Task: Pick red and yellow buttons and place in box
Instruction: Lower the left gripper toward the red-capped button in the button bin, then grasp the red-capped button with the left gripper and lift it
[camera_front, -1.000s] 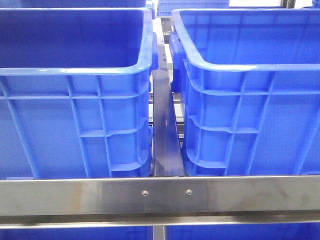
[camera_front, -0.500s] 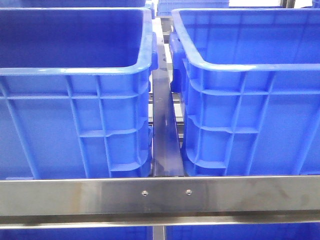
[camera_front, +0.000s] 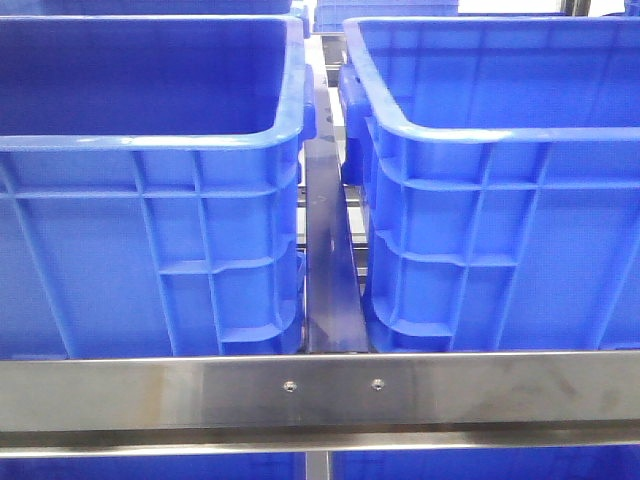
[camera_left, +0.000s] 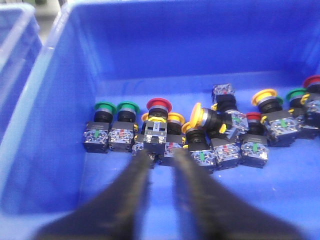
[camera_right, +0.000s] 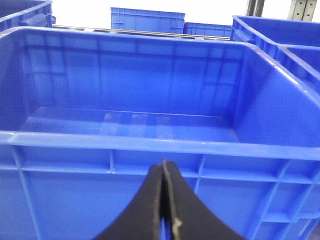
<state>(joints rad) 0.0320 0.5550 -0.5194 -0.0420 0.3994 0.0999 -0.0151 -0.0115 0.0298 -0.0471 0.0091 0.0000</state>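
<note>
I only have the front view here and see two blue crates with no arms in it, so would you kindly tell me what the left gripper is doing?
Observer: The left gripper is open inside a blue crate, its fingertips at a red-capped button.
Operator: Thank you. Is that the only button in there?
Observer: No, a cluster lies on the crate floor, including a yellow-capped button beside the red one and green-capped buttons.
Operator: And the right gripper?
Observer: The right gripper is shut with nothing between its fingers, facing an empty crate from outside its near wall.
</note>
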